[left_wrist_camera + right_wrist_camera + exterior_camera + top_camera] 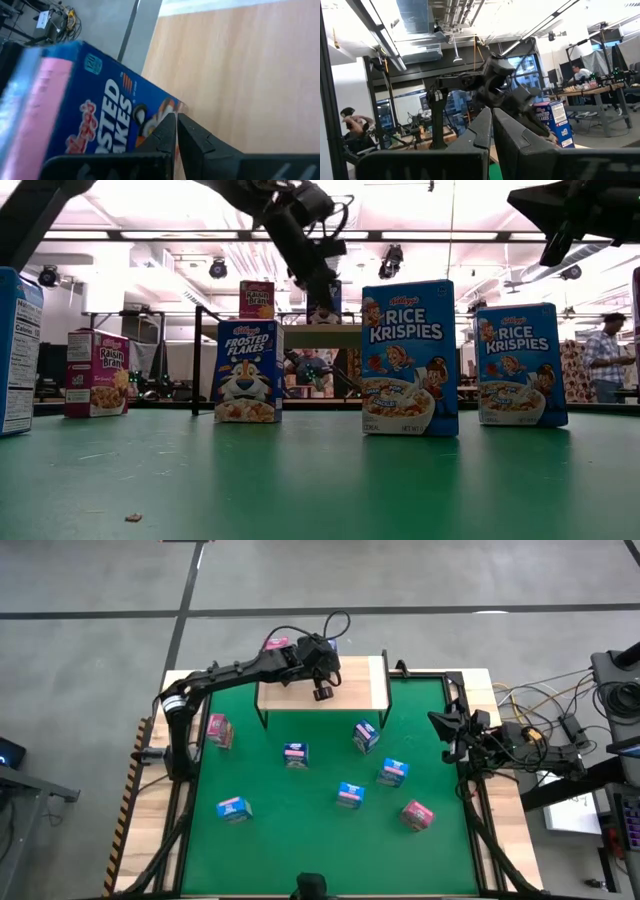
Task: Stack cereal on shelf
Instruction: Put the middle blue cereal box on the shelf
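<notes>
Left gripper [322, 692] fingers closed together, nothing between them, hovering over the shelf [360, 692] near its middle. In the left wrist view the closed fingertips [170, 131] sit right next to a blue Frosted Flakes box [95, 120] standing on the wood top; cannot tell if they touch it. Top-down, that blue box [331, 644] is at the shelf's far edge, mostly hidden under the wrist, with a pink Raisin Bran box [276, 642] just beside it toward the left arm's side. In the low view the pink box [257, 299] shows up on the shelf, the gripper [322, 292] just beside it.

Remaining cereal on the green mat [300, 830], all apart from each other:
- pink box [219, 731] near the left arm's base
- blue box [295, 754] in front of the shelf
- blue box [366, 736] by the shelf's right leg, tilted
- blue box [393, 772] right of centre
- blue box [350, 795] mid-mat
- blue box [233, 808] front left
- pink box [417, 814] front right

Right gripper [443, 725] fingers also pressed together and empty, parked over the mat's right edge, well clear of the shelf.

Person [603, 358] visible in the room behind the table.
</notes>
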